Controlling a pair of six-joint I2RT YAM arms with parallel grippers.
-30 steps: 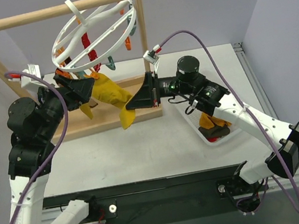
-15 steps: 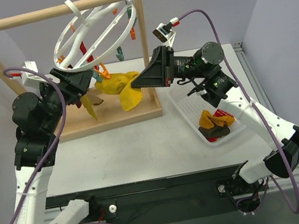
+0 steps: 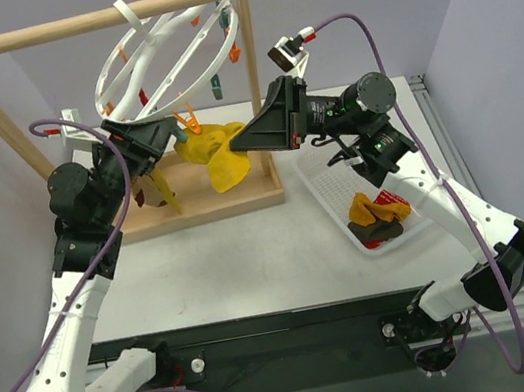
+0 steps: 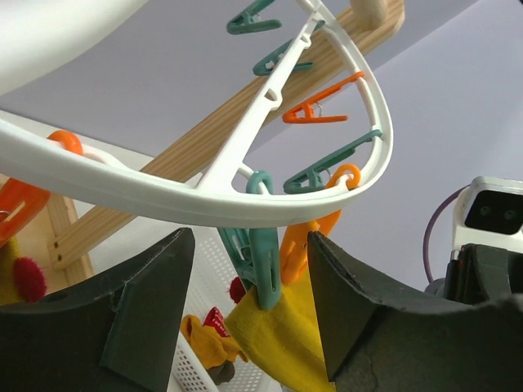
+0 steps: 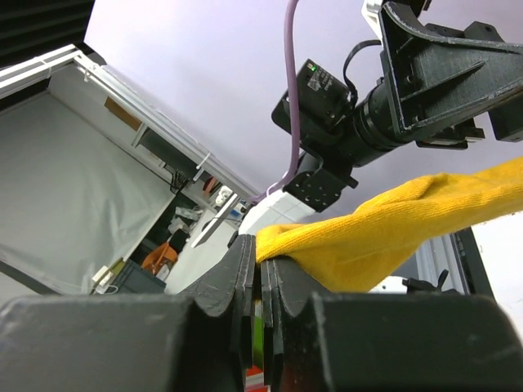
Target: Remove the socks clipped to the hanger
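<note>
Top view: the tilted white ring hanger [image 3: 166, 55] is above the left pincer [image 3: 167, 131] and right pincer [image 3: 236, 146]. One mustard sock [image 3: 216, 155] stretches between them. About three socks [image 3: 375, 215] lie in the basket [image 3: 328, 194] below and to the right of the right pincer.
Left wrist: the left pincer is spread, with one teal clip [image 4: 263, 273] between its fingers.
Right wrist: the right pincer is pressed together, pinching the mustard sock.

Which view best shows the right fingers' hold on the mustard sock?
Right wrist: the mustard sock is seen pinched between the shut right fingers. Top external shows the sock stretched towards them, the pinch too small to judge. Left wrist shows only its upper end in a teal clip.
</note>
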